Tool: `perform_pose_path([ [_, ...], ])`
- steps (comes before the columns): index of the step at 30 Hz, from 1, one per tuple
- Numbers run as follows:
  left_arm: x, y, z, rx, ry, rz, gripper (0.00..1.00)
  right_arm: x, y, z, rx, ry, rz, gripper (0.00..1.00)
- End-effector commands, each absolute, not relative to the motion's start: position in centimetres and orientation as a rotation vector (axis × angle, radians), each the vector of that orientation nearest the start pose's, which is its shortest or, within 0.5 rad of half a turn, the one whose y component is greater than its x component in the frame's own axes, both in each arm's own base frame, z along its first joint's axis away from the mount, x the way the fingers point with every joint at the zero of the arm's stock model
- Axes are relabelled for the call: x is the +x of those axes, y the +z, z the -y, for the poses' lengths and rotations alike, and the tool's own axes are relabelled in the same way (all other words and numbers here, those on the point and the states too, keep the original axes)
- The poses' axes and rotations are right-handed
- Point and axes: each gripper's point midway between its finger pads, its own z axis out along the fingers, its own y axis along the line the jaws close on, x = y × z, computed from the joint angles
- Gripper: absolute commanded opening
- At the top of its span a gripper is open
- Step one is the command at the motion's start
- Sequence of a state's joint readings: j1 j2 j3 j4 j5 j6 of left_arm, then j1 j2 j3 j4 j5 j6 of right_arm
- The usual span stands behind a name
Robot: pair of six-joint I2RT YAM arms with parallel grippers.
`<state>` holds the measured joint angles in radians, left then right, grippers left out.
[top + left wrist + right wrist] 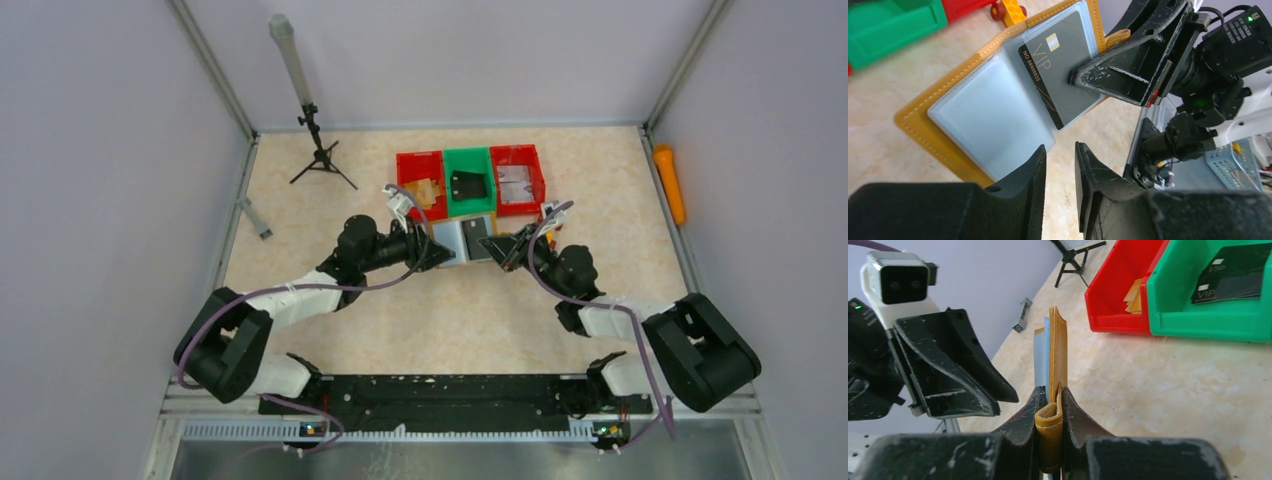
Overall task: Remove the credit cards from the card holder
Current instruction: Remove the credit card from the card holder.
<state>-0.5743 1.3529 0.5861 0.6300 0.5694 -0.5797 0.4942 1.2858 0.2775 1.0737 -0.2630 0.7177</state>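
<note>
Step in hand: pulling the next card from the opened holder.

Left gripper (1060,148): fingers narrowly apart and empty, hovering just off the near edge of the card holder (913,120). The holder is spread open between the arms, with a dark VIP card (1058,70) in its far sleeve.

Right gripper (1052,393): clamped tight on the holder's side tab (steadying it, I judge).

Next: the left gripper must reach in and pinch the card's near corner.

Beyond, the green bin (1198,322) already holds two VIP cards (1230,275).

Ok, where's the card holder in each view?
Top external: card holder centre, just below the green bin.
Left wrist: lying open, centre-left; green bin top left.
Right wrist: edge-on at centre, pinched in right claw; green bin top right.
Shared landmark: the green bin.
</note>
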Motion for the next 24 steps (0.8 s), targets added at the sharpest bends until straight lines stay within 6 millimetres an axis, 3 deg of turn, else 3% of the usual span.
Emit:
perform_pose_path([
  [1,25.6,21.5,31.8,0.522,-1.432,-1.69,0.31,28.2,21.6,-24.8,-0.106,1.276,-1.472,0.0],
  [9,25.5,21.5,32.2,0.526,-1.466,-1.683,0.24,26.8,22.3,-26.3,-0.189,1.391,-1.435,0.0],
  [13,26.1,21.1,32.0,0.499,-1.438,-1.703,0.32,26.5,22.7,-26.4,-0.203,1.406,-1.417,0.0],
  [18,27.1,20.2,31.4,0.46,-1.372,-1.747,0.32,25.9,23.5,-26.5,-0.206,1.447,-1.392,0.0],
  [24,25.6,21.6,32.0,0.526,-1.483,-1.679,0.3,25.2,24.2,-26.9,-0.238,1.494,-1.37,0.0],
])
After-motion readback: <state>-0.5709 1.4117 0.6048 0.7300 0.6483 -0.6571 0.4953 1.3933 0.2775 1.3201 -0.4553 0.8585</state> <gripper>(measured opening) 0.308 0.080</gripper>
